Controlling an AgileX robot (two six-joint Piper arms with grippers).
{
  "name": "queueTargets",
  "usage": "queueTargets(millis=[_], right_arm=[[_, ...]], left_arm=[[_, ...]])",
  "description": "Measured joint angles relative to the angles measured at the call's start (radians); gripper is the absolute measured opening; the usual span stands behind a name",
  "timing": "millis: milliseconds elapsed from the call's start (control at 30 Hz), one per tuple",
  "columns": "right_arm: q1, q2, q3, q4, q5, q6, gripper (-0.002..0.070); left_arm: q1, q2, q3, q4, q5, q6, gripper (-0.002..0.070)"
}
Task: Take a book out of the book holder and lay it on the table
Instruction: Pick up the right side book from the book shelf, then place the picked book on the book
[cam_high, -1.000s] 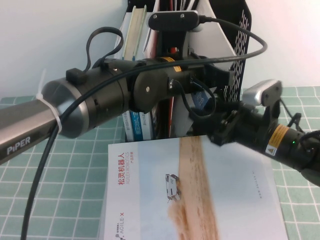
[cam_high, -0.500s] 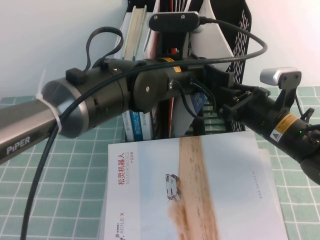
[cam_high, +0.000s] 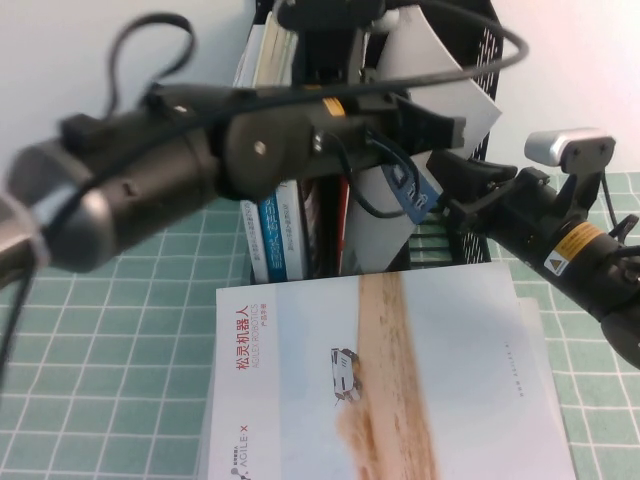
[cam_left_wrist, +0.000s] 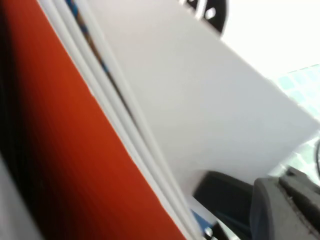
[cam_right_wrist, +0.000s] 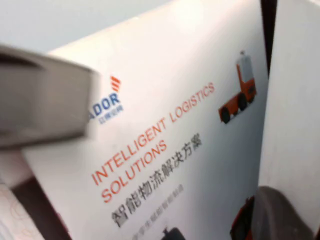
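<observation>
The black book holder (cam_high: 487, 45) stands at the back of the green grid table (cam_high: 120, 330). My left gripper (cam_high: 438, 126) reaches across it and is shut beside a white-covered book (cam_high: 440, 70), which leans out of the holder toward the right. In the left wrist view this white cover (cam_left_wrist: 200, 95) lies beside a red-covered book (cam_left_wrist: 70, 150), with one dark finger (cam_left_wrist: 285, 205) against it. My right gripper (cam_high: 452, 190) is shut on the tilted book. Its wrist view shows a white cover printed "INTELLIGENT LOGISTICS SOLUTIONS" (cam_right_wrist: 165, 145) between its fingers (cam_right_wrist: 282, 215).
Identical white books with a sandy band (cam_high: 390, 380) lie stacked flat on the table in front of the holder. Blue-spined books (cam_high: 270, 235) and a red book (cam_high: 344, 215) stand in the holder's left slots. The left arm's bulk (cam_high: 130, 190) spans the left side.
My left arm has risen and swung, and the white book my right gripper holds has come up and tilted to the right. My right gripper has lifted off the flat books toward the holder.
</observation>
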Motion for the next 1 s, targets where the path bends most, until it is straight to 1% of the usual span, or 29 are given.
queueTargets(millis=[67, 233, 367, 433, 533, 600, 667, 733, 800, 900, 1000], right_arm=[[0.000, -0.018, 0.000, 0.000, 0.011, -0.040, 0.0010], [0.000, -0.113, 0.000, 0.020, 0.023, -0.154, 0.0009], [0.000, -0.240, 0.000, 0.053, 0.023, -0.271, 0.0009], [0.000, -0.305, 0.000, 0.050, 0.023, -0.302, 0.0008], [0.000, -0.414, 0.000, -0.002, 0.025, -0.350, 0.0008], [0.000, -0.502, 0.000, -0.054, 0.082, -0.384, 0.0008], [0.000, -0.590, 0.000, -0.118, 0.170, -0.405, 0.0008], [0.000, -0.671, 0.000, -0.221, 0.289, -0.410, 0.0008], [0.000, -0.735, 0.000, -0.347, 0.399, -0.359, 0.0008], [0.000, -0.810, 0.002, -0.605, 0.485, -0.193, 0.0008], [0.000, -0.848, 0.002, -0.928, 0.462, 0.043, 0.0008]], left_arm=[[0.000, -0.051, 0.000, 0.000, 0.055, 0.013, -0.0002], [0.000, -0.227, 0.000, 0.004, 0.170, 0.119, -0.0002], [0.000, -0.370, 0.000, 0.032, 0.253, 0.162, -0.0002], [0.000, -0.434, 0.000, 0.053, 0.284, 0.168, -0.0002], [0.000, -0.527, 0.000, 0.087, 0.319, 0.174, -0.0002], [0.002, -0.591, -0.002, 0.113, 0.341, 0.174, -0.0002], [0.002, -0.650, -0.002, 0.129, 0.369, 0.176, -0.0002], [0.002, -0.705, -0.002, 0.135, 0.418, 0.176, -0.0002], [0.004, -0.753, -0.004, 0.142, 0.477, 0.180, -0.0002], [0.004, -0.813, -0.004, 0.158, 0.592, 0.180, -0.0002], [0.004, -0.853, 0.012, 0.175, 0.651, 0.162, -0.0002]])
